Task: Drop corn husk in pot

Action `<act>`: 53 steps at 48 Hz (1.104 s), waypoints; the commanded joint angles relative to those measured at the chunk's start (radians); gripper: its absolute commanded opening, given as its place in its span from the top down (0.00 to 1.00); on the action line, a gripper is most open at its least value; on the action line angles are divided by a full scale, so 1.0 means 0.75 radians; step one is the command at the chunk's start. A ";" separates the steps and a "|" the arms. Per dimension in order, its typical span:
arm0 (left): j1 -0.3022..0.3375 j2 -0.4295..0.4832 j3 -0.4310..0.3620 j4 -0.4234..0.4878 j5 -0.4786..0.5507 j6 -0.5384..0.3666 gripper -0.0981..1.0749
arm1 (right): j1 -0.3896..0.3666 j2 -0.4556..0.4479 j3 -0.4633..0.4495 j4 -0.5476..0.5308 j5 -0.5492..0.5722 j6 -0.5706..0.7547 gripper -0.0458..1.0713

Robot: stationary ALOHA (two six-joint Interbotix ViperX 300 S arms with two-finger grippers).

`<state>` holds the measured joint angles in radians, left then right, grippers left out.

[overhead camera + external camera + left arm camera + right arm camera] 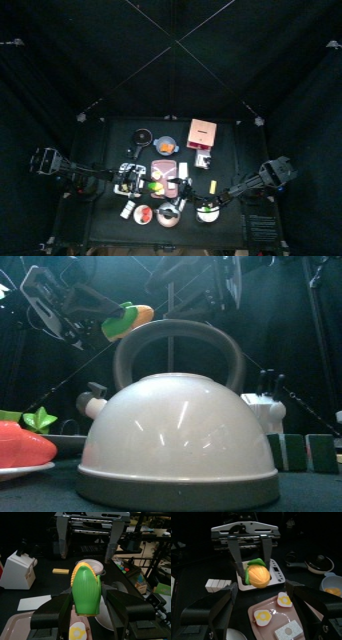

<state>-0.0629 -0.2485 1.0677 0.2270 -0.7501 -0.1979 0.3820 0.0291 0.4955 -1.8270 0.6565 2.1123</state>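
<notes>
The corn (87,587), with a green husk and a yellow tip, is gripped between the jaws of my left gripper (87,601). In the front view the corn (127,319) hangs high at the left, above and behind a white domed pot (174,426) with a grey arched handle. In the top view my left gripper (134,180) is over the table's left middle. The right wrist view faces the held corn (258,573). My right gripper (259,594) is open and empty, over the table's middle. A pale round rim (95,563) shows behind the corn.
A pink tray (304,614) with toy fried eggs lies under the right gripper. A black pan (318,564) and a yellow-filled bowl (331,587) are beside it. A white knife block (17,572) stands on the right and a red tomato on a plate (20,444) on the left.
</notes>
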 commanded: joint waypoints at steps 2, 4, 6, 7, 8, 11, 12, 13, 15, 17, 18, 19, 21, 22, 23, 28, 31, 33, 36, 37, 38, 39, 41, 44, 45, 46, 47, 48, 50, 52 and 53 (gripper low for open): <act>-0.010 0.012 -0.047 0.000 -0.006 0.002 0.34 | -0.027 0.010 -0.057 -0.010 -0.041 -0.002 0.03; -0.016 0.018 -0.053 0.002 -0.006 0.002 0.34 | -0.039 0.022 -0.065 -0.008 -0.055 -0.004 0.03; -0.025 0.025 -0.059 0.002 -0.006 0.002 0.34 | -0.053 0.031 -0.076 0.000 -0.063 -0.002 0.03; -0.027 0.025 -0.061 0.002 -0.006 0.002 0.34 | -0.061 0.037 -0.078 0.010 -0.063 -0.002 0.03; -0.029 0.027 -0.063 0.002 -0.006 0.002 0.34 | -0.065 0.039 -0.080 0.016 -0.065 -0.002 0.03; -0.035 0.027 -0.065 0.002 -0.008 0.002 0.34 | -0.078 0.045 -0.082 0.031 -0.076 -0.004 0.03; -0.037 0.027 -0.067 0.002 -0.008 0.002 0.34 | -0.082 0.049 -0.080 0.033 -0.078 -0.004 0.03; -0.037 0.027 -0.067 0.002 -0.008 0.002 0.34 | -0.084 0.049 -0.080 0.033 -0.078 -0.004 0.03; -0.037 0.027 -0.065 0.004 -0.008 0.002 0.34 | -0.084 0.049 -0.080 0.033 -0.078 -0.004 0.03; -0.039 0.027 -0.061 0.006 -0.008 0.002 0.34 | -0.082 0.049 -0.076 0.033 -0.078 -0.004 0.03; -0.039 0.027 -0.061 0.006 -0.006 0.002 0.34 | -0.084 0.049 -0.072 0.033 -0.078 -0.004 0.03; -0.039 0.027 -0.059 0.004 -0.006 0.002 0.34 | -0.084 0.049 -0.072 0.031 -0.078 -0.004 0.03; -0.039 0.027 -0.059 0.006 -0.004 0.002 0.34 | -0.084 0.047 -0.070 0.031 -0.078 -0.004 0.03; -0.039 0.025 -0.059 0.006 -0.004 0.002 0.34 | -0.082 0.047 -0.070 0.031 -0.078 -0.004 0.04; -0.037 0.025 -0.057 0.006 0.000 0.002 0.34 | -0.080 0.047 -0.070 0.029 -0.080 -0.004 0.04; -0.037 0.025 -0.057 0.006 0.000 0.002 0.33 | -0.078 0.043 -0.070 0.027 -0.082 -0.004 0.05; -0.039 0.025 -0.057 0.006 0.000 0.002 0.31 | -0.078 0.043 -0.065 0.029 -0.080 -0.004 0.09; -0.037 0.025 -0.055 0.006 0.000 0.002 0.28 | -0.078 0.043 -0.065 0.029 -0.082 -0.004 0.14; -0.037 0.025 -0.053 0.004 0.000 0.002 0.25 | -0.078 0.037 -0.061 0.033 -0.082 -0.004 0.20; -0.037 0.025 -0.053 0.004 0.000 0.002 0.24 | -0.076 0.035 -0.059 0.033 -0.082 -0.004 0.22; -0.037 0.025 -0.051 0.002 0.000 0.002 0.24 | -0.076 0.031 -0.055 0.035 -0.082 -0.004 0.25; -0.035 0.025 -0.051 0.002 0.000 0.002 0.24 | -0.076 0.029 -0.053 0.035 -0.082 -0.004 0.26; -0.035 0.025 -0.049 0.004 0.000 0.002 0.24 | -0.074 0.027 -0.049 0.033 -0.082 -0.004 0.31; -0.035 0.022 -0.043 0.004 0.000 0.002 0.23 | -0.074 0.016 -0.041 0.035 -0.082 -0.004 0.37; -0.033 0.020 -0.043 0.002 0.000 0.002 0.23 | -0.074 0.014 -0.037 0.035 -0.082 -0.004 0.38; -0.033 0.018 -0.043 0.002 0.000 0.002 0.23 | -0.074 0.012 -0.035 0.035 -0.082 -0.004 0.39; -0.031 0.014 -0.043 0.002 0.000 0.002 0.22 | -0.074 0.010 -0.035 0.033 -0.082 -0.004 0.40; -0.031 0.012 -0.041 0.002 0.000 0.002 0.22 | -0.074 0.008 -0.033 0.033 -0.082 -0.004 0.41; -0.033 0.010 -0.039 0.004 0.000 0.002 0.20 | -0.074 0.006 -0.031 0.033 -0.082 -0.004 0.43; -0.035 0.010 -0.039 0.002 0.000 0.000 0.16 | -0.074 0.006 -0.031 0.033 -0.082 -0.004 0.44; -0.035 0.010 -0.039 0.002 0.000 0.000 0.14 | -0.074 0.006 -0.033 0.033 -0.082 -0.004 0.45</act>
<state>-0.0859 -0.2255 1.0477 0.2301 -0.7470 -0.2010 0.3298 0.0782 0.4832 -1.7994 0.5937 2.1077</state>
